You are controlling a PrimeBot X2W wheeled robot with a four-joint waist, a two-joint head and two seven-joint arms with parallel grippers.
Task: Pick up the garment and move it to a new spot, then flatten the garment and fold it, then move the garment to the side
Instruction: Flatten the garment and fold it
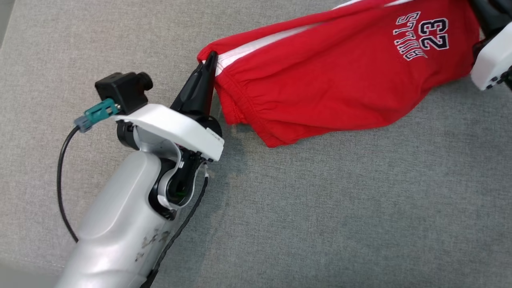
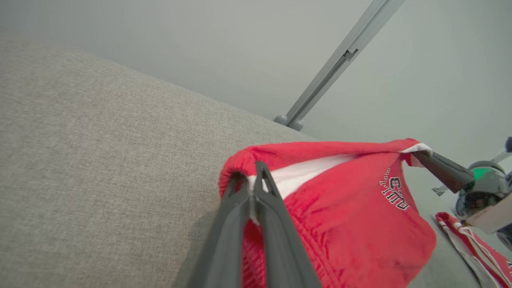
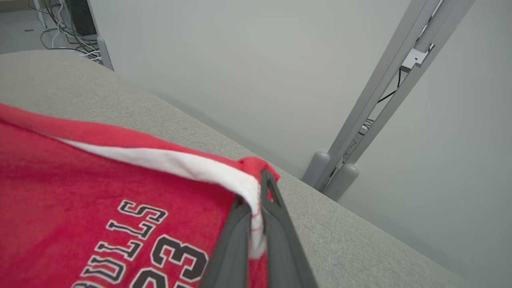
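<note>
Grey fabric worktop underneath, pale wall and grey metal post behind. Left arm slanting up from lower left; left gripper with fingers pinched tight on gathered end of garment. Right gripper at upper right, fingers clamped on white-trimmed corner. Second red cloth lying beyond, apart. Garment strung between both grippers, long axis running from left gripper to upper right. "BULLS 23" print near right end, lower fold sagging to worktop.
</note>
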